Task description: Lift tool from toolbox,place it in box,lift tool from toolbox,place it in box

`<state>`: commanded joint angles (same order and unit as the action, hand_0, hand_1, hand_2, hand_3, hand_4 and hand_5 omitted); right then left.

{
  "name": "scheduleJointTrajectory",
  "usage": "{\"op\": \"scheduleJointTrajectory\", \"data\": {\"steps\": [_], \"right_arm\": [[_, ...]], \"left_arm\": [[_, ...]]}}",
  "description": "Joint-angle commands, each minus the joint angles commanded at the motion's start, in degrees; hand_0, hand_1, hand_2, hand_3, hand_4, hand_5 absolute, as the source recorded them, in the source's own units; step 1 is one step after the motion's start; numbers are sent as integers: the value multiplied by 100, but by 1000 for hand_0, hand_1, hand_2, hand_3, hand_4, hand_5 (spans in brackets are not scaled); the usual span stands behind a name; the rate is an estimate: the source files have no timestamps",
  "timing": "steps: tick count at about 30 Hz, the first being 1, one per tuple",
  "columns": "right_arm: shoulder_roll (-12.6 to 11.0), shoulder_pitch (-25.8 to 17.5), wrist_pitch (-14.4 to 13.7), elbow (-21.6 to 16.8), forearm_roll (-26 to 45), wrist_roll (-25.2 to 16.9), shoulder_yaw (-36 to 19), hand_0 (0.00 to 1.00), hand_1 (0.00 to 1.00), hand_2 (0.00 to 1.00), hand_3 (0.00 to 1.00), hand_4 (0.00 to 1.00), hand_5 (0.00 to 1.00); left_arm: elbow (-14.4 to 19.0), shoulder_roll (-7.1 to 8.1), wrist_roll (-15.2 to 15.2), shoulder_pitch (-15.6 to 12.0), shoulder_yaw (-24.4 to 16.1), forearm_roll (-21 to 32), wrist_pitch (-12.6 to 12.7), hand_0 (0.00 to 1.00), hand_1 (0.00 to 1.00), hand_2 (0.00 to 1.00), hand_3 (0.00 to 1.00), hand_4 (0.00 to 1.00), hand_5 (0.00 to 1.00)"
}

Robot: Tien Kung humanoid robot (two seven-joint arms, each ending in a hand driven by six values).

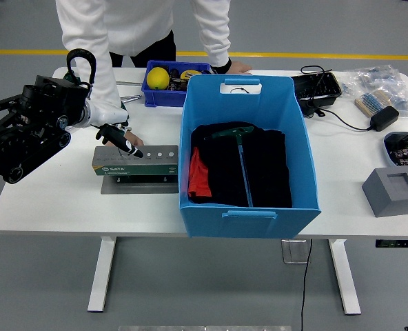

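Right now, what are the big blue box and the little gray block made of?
The big blue box looks like smooth molded plastic: its walls are thin and slightly shiny, with cut-out handle slots. The gray block looks like matte foam or plastic, with a square recess; the picture leaves that open.

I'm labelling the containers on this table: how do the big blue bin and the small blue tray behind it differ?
The big blue bin is tall, light blue, and stands at the table's near edge; the small blue tray is shallow, darker blue, and sits farther back. The bin holds black fabric and a T-handle tool; the tray holds a yellow ball. Both are open-topped plastic.
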<state>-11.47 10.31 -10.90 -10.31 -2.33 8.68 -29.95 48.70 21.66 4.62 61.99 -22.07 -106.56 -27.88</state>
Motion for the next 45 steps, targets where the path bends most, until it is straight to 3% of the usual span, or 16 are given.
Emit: {"op": "scheduleJointTrajectory", "data": {"steps": [2,3,8,9,10,14,15,20,21,25,26,31,32,38,39,45], "right_arm": [[0,2,-1,0,-10,0,-13,674,664,714,560,777,662],[0,2,-2,0,-14,1,-18,675,664,714,560,777,661],[1,3,-3,0,-25,3,-30,675,664,714,560,777,661],[2,3,-4,0,-26,3,-30,676,664,714,561,777,661],[2,2,-5,0,-28,4,-31,676,664,714,561,777,661],[7,-2,-7,0,-20,3,-29,676,664,714,561,777,661],[8,-2,-8,0,-16,3,-26,676,665,714,560,777,662],[9,-4,-5,0,-11,3,-13,676,665,714,560,777,662],[10,-5,-6,0,-13,3,-16,677,665,714,560,777,661],[13,-16,-6,0,8,1,0,677,665,714,560,777,661],[15,-18,-7,0,5,1,-2,677,665,714,560,777,661],[22,-37,-8,0,13,2,10,677,665,714,560,777,661],[23,-41,-9,0,16,2,12,677,665,714,560,777,661],[32,-63,-10,0,32,1,27,677,665,714,560,777,661],[34,-67,-10,0,38,1,33,677,666,714,560,777,660],[42,-84,-9,0,74,-3,70,677,667,714,560,776,660]], "left_arm": [[-28,2,-16,-3,13,-11,2,483,274,275,333,998,918],[-35,2,-22,-4,16,-13,4,407,204,226,293,998,891],[-92,10,-122,-16,32,-95,29,407,204,226,293,998,891],[-105,12,-157,-18,34,-127,46,341,134,169,215,998,751],[-117,13,-193,-20,35,-157,68,341,134,169,215,998,751],[-141,27,-410,-33,35,-338,224,341,134,169,215,998,751],[-144,30,-468,-36,31,-378,273,283,63,106,147,998,632],[-161,37,-731,-46,22,-549,594,283,63,106,147,998,632],[-165,37,-781,-48,18,-575,648,205,3,50,86,998,470],[-188,45,-1030,-82,-1,-603,981,205,3,50,86,998,470],[-193,46,-1076,-90,5,-587,1063,164,2,14,65,998,321],[-209,53,-1227,-136,5,-447,1453,164,2,14,65,998,321],[-213,54,-1255,-147,-9,-432,1518,163,2,3,50,998,279],[-222,81,-1358,-217,-213,-112,1788,163,2,3,50,998,279],[-215,86,-1373,-230,-267,-81,1810,157,2,2,46,830,381],[-95,123,-1423,-284,-612,28,1885,147,2,2,41,842,408]]}}
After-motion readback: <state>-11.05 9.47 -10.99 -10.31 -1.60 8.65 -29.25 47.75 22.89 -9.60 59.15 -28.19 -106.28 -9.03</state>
